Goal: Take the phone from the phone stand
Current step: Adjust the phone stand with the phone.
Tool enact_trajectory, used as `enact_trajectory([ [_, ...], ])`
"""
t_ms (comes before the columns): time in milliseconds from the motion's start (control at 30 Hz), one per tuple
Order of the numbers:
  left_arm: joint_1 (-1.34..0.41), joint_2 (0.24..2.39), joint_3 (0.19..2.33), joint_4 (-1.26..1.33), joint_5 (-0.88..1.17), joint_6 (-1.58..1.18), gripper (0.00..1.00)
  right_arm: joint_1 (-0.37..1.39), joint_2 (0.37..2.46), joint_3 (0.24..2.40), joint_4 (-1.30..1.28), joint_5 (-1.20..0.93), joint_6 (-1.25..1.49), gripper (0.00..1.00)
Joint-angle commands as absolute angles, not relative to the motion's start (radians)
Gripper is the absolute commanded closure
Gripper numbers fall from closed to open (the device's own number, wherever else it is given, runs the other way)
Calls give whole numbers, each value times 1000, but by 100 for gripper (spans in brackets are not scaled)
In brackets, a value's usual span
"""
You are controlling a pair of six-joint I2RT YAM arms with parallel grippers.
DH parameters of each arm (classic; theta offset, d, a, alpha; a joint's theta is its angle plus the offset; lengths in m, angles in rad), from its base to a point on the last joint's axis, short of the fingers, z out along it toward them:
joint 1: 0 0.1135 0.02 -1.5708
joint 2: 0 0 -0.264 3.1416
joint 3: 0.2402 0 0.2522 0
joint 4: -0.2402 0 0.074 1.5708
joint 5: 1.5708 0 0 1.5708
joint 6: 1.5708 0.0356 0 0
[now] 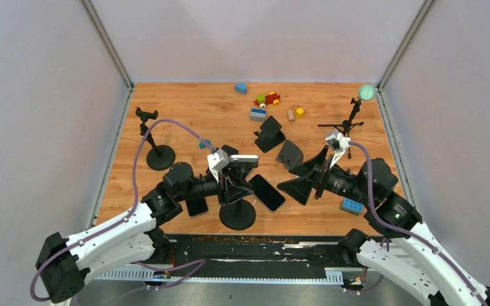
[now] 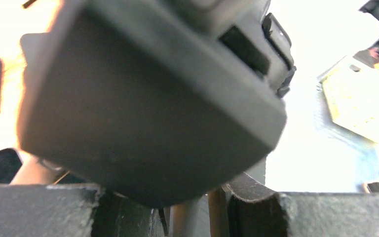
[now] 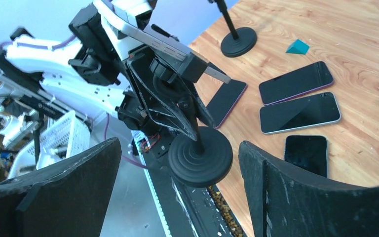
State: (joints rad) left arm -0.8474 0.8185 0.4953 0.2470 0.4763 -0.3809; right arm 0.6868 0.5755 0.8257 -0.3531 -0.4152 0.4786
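Nearby, phone [image 1: 245, 159] on phone stand [image 1: 237, 215] at table's [image 1: 185, 108] near edge

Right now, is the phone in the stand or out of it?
In: the phone lies across the clamp atop the phone stand, raised above its round base.

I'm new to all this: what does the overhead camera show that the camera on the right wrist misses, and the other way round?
Only the overhead view shows the toy blocks at the far edge, the tripod with its green ball, and the blue block. Only the right wrist view shows a white basket beyond the table's edge, and its own open right gripper close up. Both show the phone clamped in the phone stand, with the left gripper at it.
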Motion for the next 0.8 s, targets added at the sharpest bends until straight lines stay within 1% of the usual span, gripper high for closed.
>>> enact_trajectory([
  [0,-851,864,555,507,656,-440,100,768,610,829,-266,-356,387,10],
  [100,-856,904,573,539,738,-480,100,776,629,818,-266,-389,217,13],
  [200,-862,920,583,537,753,-482,100,778,618,797,-241,-417,43,12],
  [433,-863,922,596,533,799,-494,100,778,484,666,-69,-508,-369,8],
  [533,-866,926,596,559,826,-513,100,778,458,628,5,-565,-435,7],
  [600,-870,933,600,562,836,-520,100,778,472,631,52,-597,-433,9],
  [767,-885,950,608,577,837,-522,100,787,541,650,141,-588,-405,20],
])
